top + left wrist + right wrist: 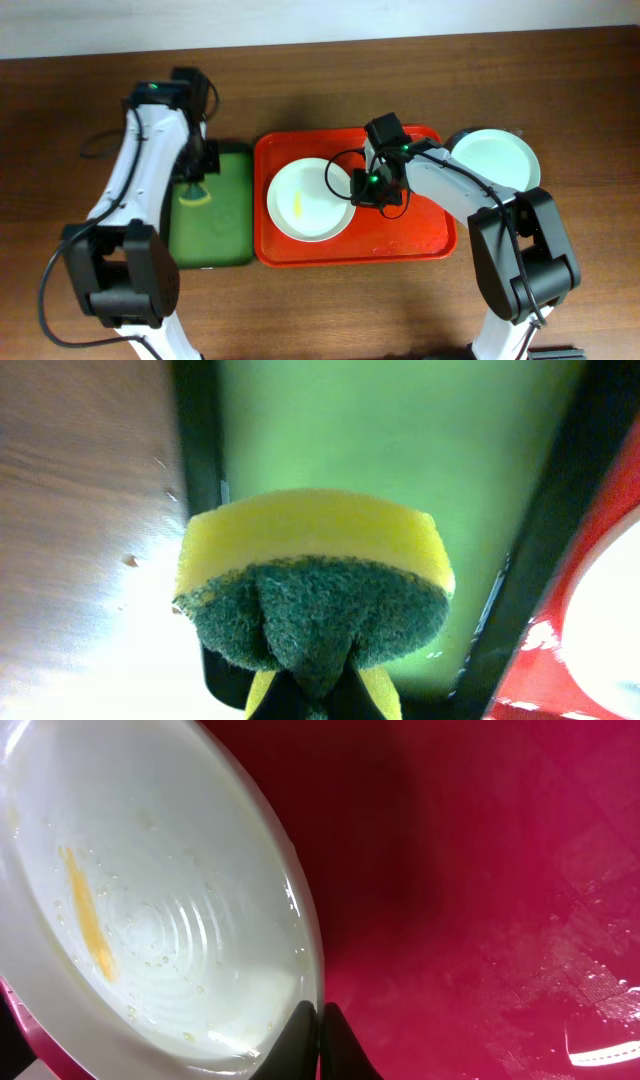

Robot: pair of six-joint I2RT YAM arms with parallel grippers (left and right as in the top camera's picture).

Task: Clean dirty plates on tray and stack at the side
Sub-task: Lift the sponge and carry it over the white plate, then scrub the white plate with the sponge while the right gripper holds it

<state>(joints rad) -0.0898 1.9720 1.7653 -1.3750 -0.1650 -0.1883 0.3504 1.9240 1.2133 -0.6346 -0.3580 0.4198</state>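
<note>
A white-cream plate [305, 200] with a yellow smear lies on the left half of the red tray [400, 248]. My right gripper [358, 187] is shut on the plate's right rim. The right wrist view shows the fingers [320, 1025] pinching the rim, with the plate [150, 890] and its smear [85, 915] to the left and the tray floor [480, 870] to the right. My left gripper [192, 178] is shut on a yellow-and-green sponge [315, 580] just above the dark green tray [225, 230]. A pale blue-green plate [497, 160] sits on the table right of the red tray.
The green tray [380, 430] lies directly left of the red tray, whose rim [590, 560] shows in the left wrist view. Bare wooden table surrounds both trays. The right arm reaches across the red tray's right half.
</note>
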